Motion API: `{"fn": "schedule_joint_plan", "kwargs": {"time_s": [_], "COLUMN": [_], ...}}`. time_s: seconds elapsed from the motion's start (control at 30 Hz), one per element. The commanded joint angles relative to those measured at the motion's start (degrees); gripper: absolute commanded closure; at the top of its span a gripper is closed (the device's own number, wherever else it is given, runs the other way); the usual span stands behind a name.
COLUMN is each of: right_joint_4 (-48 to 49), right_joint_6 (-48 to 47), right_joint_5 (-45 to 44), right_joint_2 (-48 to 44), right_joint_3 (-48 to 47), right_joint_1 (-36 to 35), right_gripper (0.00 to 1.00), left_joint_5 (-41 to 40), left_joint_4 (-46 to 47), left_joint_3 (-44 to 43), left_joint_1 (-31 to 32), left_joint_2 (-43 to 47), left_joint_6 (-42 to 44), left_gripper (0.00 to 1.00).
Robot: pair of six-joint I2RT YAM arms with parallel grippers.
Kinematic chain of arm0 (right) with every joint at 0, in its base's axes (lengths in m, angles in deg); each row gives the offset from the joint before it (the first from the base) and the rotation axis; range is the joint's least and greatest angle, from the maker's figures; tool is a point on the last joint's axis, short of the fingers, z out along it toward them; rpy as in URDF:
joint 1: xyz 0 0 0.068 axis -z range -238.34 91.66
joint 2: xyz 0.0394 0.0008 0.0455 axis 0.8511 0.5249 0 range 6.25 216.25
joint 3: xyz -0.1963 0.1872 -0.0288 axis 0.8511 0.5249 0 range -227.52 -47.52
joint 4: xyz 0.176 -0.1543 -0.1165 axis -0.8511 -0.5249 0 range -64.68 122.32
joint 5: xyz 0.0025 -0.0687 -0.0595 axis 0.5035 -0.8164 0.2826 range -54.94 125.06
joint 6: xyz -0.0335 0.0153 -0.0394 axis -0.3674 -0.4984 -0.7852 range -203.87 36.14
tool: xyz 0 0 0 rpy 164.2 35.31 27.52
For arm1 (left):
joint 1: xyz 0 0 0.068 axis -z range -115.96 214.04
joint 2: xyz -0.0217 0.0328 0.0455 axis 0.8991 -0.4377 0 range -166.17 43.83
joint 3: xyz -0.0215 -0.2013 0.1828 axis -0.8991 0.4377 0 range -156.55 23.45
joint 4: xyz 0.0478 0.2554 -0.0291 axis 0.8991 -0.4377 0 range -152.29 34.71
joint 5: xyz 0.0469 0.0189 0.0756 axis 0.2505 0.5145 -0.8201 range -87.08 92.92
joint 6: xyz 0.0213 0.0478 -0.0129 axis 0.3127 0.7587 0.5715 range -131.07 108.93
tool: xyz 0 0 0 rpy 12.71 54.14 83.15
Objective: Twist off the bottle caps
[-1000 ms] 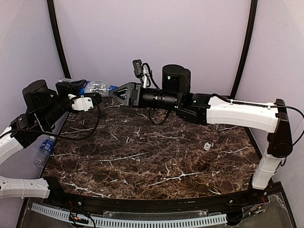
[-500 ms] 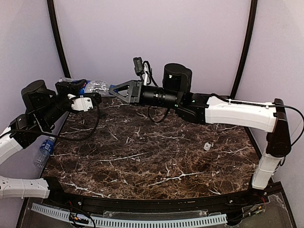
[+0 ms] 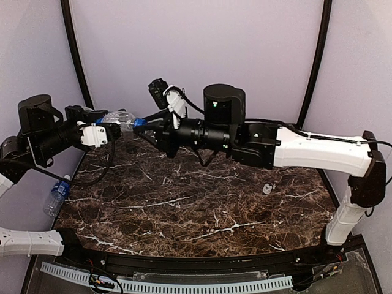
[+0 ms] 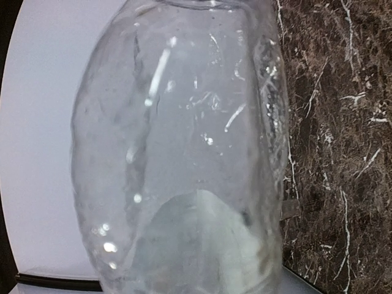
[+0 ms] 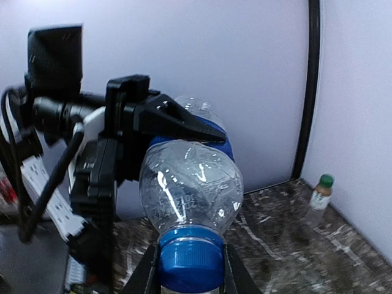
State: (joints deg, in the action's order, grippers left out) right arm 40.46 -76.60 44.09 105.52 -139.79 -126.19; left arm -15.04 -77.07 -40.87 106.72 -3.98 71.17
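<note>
Clear bottle (image 5: pixel 191 184), over the table's (image 3: pixel 202 202) far-left corner, is pinched by the left gripper (image 3: pixel 117 127); the right gripper (image 5: pixel 190 272) pinches its blue cap (image 5: pixel 190 260).

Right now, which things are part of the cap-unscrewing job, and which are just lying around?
In the job:
- clear bottle, held up
- its blue cap
- left claw, gripping the bottle
- right claw, pinching the cap

Lying about:
- blue-labelled bottle, by the table's left edge
- brownish bottle, green cap, upright
- small white piece on the table

Both bottles probably await their turn.
</note>
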Motion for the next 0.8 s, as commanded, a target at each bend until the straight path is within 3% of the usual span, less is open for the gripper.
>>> {"fn": "schedule_joint_plan", "kwargs": {"time_s": [0.0,0.07,0.2,0.43,0.53,0.7,0.77], "right_joint_4": [-5.12,-3.06,10.16,25.57,28.39,30.19,32.46], "right_joint_6": [-45.78,-59.83,-81.35,-107.05,-110.59,-108.17,-106.09], "right_joint_5": [-14.41,-21.35,-34.21,-37.58,-37.73,-36.42,-36.85], "right_joint_2": [-2.84,-2.7,-2.34,-1.37,0.27,0.3,0.82], "right_joint_3": [4.25,6.58,13.44,19.69,19.26,20.1,20.32], "right_joint_1": [-11.32,-13.9,-16.47,-17.03,-17.3,-17.34,-17.38], "right_gripper": [1.0,1.0,1.0,1.0,1.0,1.0,0.72], "left_joint_5": [8.91,10.6,12.66,12.25,13.23,13.65,13.88], "left_joint_4": [-22.14,-27.86,-39.74,-48.62,-48.26,-46.92,-46.19], "left_joint_3": [-4.63,-6.34,-9.19,-12.3,-12.35,-12.58,-12.78], "left_joint_1": [0.44,0.4,0.39,0.47,0.43,0.48,0.48], "left_joint_2": [-0.76,-1.27,-3.29,-7.52,-7.61,-7.45,-7.2], "left_joint_6": [-5.25,-4.88,-4.7,-8.09,-8.51,-9.7,-10.35], "left_gripper": [0.78,0.78,0.8,0.84,0.84,0.85,0.86]}}
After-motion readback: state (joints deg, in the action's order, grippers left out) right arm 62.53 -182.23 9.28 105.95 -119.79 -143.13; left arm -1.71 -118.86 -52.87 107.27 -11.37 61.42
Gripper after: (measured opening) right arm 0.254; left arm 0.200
